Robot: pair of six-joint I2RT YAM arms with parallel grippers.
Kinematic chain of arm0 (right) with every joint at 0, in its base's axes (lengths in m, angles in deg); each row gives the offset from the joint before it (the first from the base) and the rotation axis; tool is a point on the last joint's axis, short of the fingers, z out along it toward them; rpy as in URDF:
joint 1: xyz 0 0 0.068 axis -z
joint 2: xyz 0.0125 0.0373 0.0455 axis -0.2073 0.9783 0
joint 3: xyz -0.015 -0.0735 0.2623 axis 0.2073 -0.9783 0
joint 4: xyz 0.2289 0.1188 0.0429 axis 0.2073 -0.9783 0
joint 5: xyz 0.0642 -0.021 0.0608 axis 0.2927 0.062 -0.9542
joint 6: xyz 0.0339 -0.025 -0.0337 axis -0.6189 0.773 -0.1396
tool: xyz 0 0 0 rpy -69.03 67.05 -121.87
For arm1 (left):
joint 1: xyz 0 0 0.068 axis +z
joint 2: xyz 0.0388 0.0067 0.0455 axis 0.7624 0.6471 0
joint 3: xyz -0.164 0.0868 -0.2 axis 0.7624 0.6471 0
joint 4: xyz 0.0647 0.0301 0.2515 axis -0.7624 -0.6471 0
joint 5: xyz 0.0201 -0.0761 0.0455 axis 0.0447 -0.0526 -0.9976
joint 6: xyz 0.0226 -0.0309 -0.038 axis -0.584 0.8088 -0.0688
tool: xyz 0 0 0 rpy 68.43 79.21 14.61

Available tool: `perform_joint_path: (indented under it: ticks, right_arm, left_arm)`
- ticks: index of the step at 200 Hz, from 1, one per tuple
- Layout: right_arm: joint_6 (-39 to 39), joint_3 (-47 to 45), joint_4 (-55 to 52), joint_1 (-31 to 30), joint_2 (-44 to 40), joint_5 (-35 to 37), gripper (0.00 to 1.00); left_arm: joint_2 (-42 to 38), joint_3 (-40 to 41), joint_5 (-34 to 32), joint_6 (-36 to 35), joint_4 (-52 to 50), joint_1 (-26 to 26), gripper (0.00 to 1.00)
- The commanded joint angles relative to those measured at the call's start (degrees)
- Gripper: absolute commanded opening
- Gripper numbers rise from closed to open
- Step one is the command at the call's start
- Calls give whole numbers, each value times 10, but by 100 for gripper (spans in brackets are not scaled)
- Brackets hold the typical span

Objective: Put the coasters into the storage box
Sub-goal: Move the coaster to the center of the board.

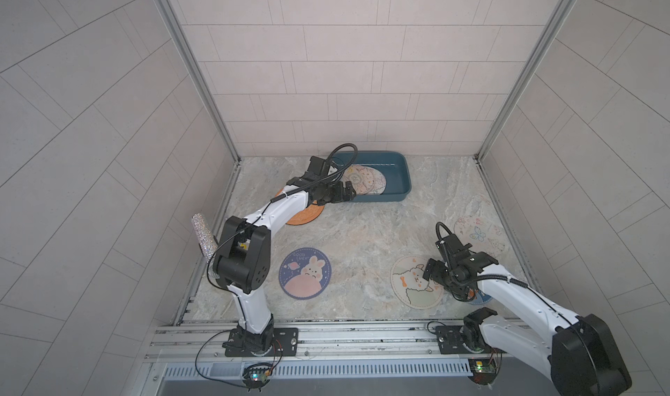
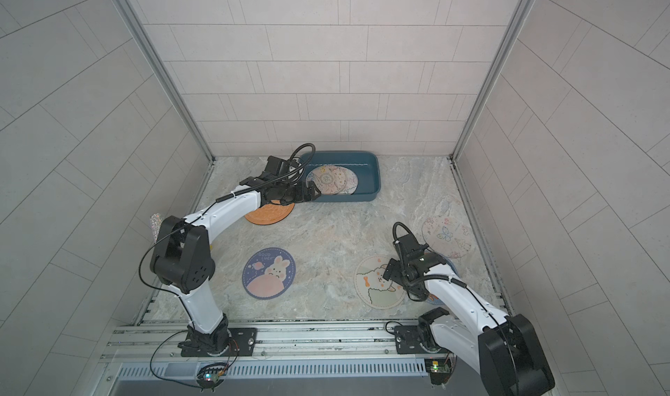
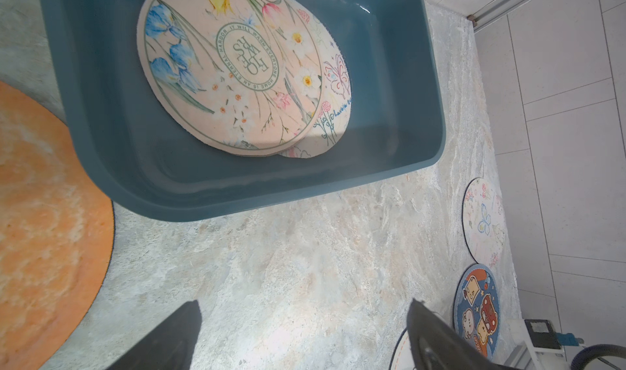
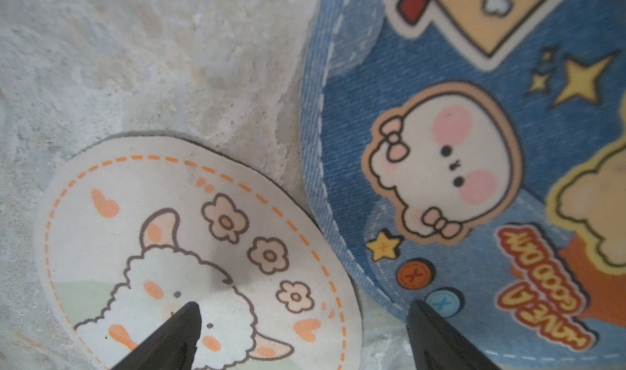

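Note:
The teal storage box (image 1: 406,175) (image 2: 376,175) (image 3: 435,80) stands at the back of the table. Inside it a floral coaster (image 3: 237,67) (image 1: 358,177) lies overlapping a pale coaster with a butterfly print (image 3: 337,80). My left gripper (image 1: 347,193) (image 2: 311,192) (image 3: 305,302) hovers open and empty beside the box's near left corner. An orange coaster (image 1: 306,216) (image 3: 40,216) lies under that arm. Over the gap between a sheep coaster (image 1: 411,283) (image 4: 169,232) and a blue denim-print coaster (image 4: 474,148) (image 1: 482,299), my right gripper (image 1: 440,280) (image 4: 303,305) is open, holding nothing.
A navy bunny coaster (image 1: 305,272) (image 2: 269,272) lies near the front left. A pale coaster with a blue butterfly (image 1: 478,234) (image 3: 482,222) rests by the right wall. A glittery cylinder (image 1: 203,238) stands beyond the left rail. Tiled walls enclose the marble table (image 1: 362,238) on three sides.

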Motion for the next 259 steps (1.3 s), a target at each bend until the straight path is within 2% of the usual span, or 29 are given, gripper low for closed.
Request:
perform_joint_path:
  ticks: [1,53,135,185,259]
  right_arm:
    - [-28,-31,78,-19,18,-38,97]
    - [-52,-40,78,-63,14,-32,96]
    - [-52,-8,36,-91,3,-1,95]
    - [-58,16,-43,-98,-67,65,94]
    - [-55,-13,-9,-98,-43,47,93]
  left_arm:
    - [-24,13,2,2,6,-2,100]
    - [-32,21,-1,0,2,-2,100]
    - [-39,21,-3,-3,-3,-2,100]
    - [-43,24,-5,-3,-3,-2,100]
    - [-42,24,-5,-3,-3,-2,100]
